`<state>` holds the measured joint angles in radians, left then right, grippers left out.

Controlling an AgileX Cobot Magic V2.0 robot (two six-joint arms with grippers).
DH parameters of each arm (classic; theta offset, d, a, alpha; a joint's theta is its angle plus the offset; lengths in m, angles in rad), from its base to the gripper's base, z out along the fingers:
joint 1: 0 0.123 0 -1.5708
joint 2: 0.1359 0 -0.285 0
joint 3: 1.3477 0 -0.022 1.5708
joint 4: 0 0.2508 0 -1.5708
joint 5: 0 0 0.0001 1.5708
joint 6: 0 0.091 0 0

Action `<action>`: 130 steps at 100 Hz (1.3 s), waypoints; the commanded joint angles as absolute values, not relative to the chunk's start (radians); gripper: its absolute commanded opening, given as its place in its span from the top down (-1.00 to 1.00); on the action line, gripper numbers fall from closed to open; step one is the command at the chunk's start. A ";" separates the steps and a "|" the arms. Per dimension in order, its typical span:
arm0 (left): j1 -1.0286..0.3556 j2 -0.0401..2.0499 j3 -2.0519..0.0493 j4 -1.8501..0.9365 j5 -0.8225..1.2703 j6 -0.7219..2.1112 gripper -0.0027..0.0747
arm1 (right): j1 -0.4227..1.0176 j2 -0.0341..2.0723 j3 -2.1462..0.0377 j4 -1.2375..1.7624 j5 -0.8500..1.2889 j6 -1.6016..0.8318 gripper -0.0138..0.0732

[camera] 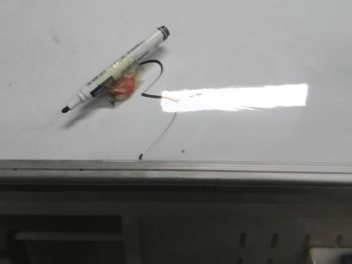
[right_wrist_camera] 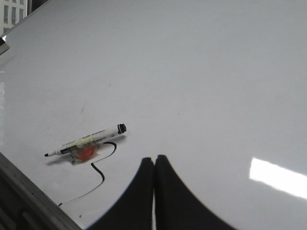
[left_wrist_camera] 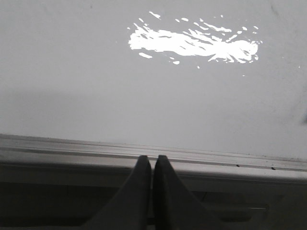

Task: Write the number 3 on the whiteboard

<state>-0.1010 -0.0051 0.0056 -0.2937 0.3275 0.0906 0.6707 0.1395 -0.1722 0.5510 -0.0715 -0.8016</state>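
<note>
Two claws: both only show up in their own wrist cams, none in the front view.
Left gripper (left_wrist_camera: 152, 160): fingers pressed together, pinching nothing, hanging just off the near edge rail.
Right gripper (right_wrist_camera: 154, 160): also squeezed closed and empty, out over the board.
Edge rail (camera: 220, 166): silver strip along the near side; the stuff below it is dark and hard to make out.
Whiteboard (camera: 264, 44): glossy white-grey, with a big glare patch that washes out part of the middle bar.
Number 3 (camera: 157, 93): black stroke, tail runs thin and faint down to a dot near the rail. In the right wrist cam (right_wrist_camera: 98, 172) it sits beside the closed fingers, not touching.
Marker (camera: 115, 69): uncapped, lying slanted across the top hook, with a reddish lump taped on that hides part of the stroke.
Left wrist cam: just bare board and glare, no 3 or marker in it.
</note>
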 commanded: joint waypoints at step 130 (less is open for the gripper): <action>-0.099 -0.030 0.039 -0.314 0.259 0.084 0.98 | 0.151 -0.025 0.034 -0.111 0.316 0.161 0.83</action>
